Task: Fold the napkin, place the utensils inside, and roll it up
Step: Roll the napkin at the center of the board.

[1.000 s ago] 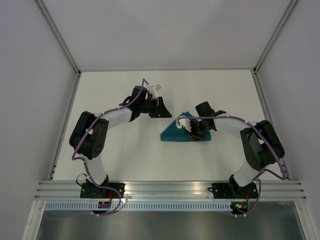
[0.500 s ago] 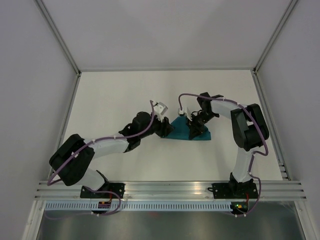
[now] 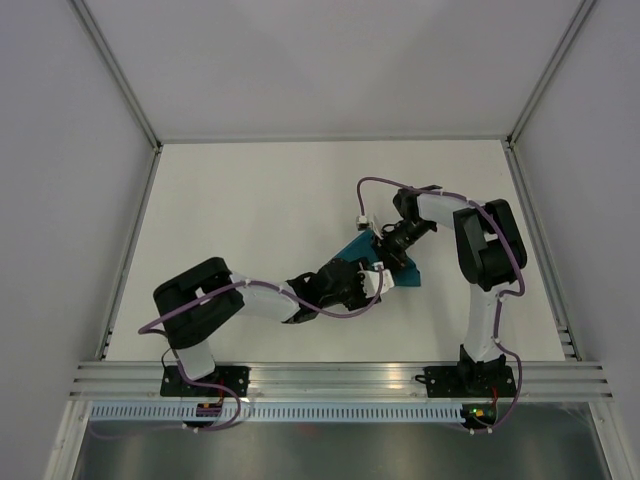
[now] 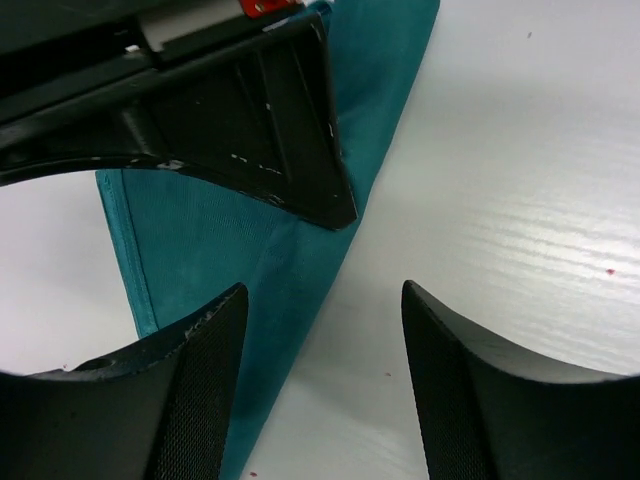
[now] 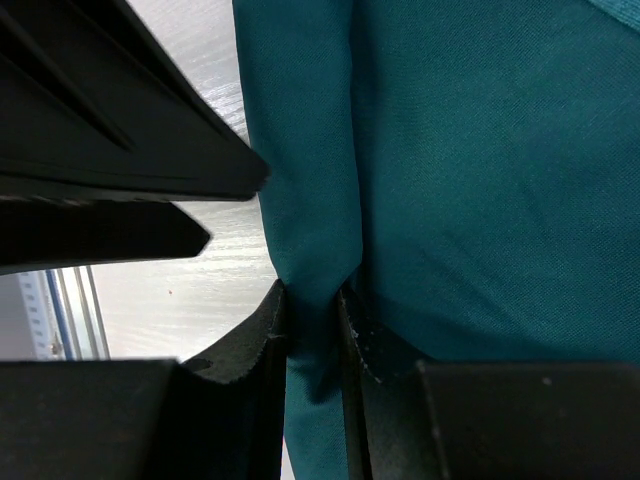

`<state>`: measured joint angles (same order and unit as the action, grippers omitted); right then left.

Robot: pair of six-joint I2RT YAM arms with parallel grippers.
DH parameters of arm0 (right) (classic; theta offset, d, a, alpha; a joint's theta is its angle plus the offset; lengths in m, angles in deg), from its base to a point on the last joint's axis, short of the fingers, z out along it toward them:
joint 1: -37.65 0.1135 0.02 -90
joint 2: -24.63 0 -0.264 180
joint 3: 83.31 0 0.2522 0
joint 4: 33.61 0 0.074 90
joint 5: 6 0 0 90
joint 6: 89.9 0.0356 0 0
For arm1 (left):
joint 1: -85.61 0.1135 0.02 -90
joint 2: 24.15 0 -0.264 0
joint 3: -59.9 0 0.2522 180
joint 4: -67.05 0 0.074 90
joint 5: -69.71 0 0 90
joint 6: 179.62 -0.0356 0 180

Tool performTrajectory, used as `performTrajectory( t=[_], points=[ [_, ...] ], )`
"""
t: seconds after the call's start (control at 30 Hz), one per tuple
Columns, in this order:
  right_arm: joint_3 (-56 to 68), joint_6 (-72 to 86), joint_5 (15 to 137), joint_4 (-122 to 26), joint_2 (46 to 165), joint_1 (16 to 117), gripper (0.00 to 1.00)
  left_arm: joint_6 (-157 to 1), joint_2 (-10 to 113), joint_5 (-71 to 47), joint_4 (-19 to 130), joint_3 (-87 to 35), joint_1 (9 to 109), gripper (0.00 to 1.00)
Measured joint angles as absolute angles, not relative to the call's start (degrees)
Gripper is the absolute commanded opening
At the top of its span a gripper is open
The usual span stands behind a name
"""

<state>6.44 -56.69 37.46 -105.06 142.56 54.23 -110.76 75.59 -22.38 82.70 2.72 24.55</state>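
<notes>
The teal napkin [image 3: 350, 250] lies folded in the middle of the table, partly covered by both grippers. In the right wrist view, my right gripper [image 5: 314, 295] is shut on a bunched fold of the napkin [image 5: 480, 170]; from above it [image 3: 392, 248] sits at the cloth's far right part. My left gripper [image 4: 325, 290] is open, with the napkin's edge [image 4: 200, 240] and bare table between its fingers, gripping nothing. It [image 3: 378, 282] hovers at the cloth's near edge, close to the right gripper. The utensils are out of view.
The white tabletop [image 3: 250, 200] is walled by grey panels at the left, back and right. An aluminium rail [image 3: 340, 375] runs along the near edge at the arm bases. The right arm's purple cable [image 3: 375, 182] loops behind the cloth.
My left arm swung from the far middle of the table down to the napkin's near edge, and its jaws opened wider. My right gripper kept its hold on the cloth while its arm drew in.
</notes>
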Motion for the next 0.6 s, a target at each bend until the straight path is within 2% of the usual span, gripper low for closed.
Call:
performTrajectory(
  t=[0.27,0.37,0.47,0.5,0.57,0.6],
  points=[
    [7.05,-55.99,36.12,-107.64,144.05,54.04,0.11,-120.23,80.68,-23.69,81.43,-0.62,24.03,0.7],
    [7.42,-55.62,35.8,-108.54,144.64,53.99,0.11,-122.13,82.32,-24.13,79.57,-3.05,24.03,0.64],
    [7.55,-55.38,35.67,-108.93,144.88,53.93,0.11,-123.0,83.37,-23.99,77.52,-4.97,24.03,0.49],
    [7.64,-55.34,35.62,-109.02,144.99,53.91,0.11,-123.11,83.5,-23.65,76.69,-5.43,24.03,0.4],
    [7.86,-55.08,35.47,-109.24,145.25,53.8,0.1,-123.11,83.94,-22.68,74.33,-6.46,24.01,0.3],
    [7.86,-54.99,35.36,-109.24,145.27,53.73,0.1,-123.14,84.2,-22.36,73.32,-7.03,23.99,0.21]
  ],
)
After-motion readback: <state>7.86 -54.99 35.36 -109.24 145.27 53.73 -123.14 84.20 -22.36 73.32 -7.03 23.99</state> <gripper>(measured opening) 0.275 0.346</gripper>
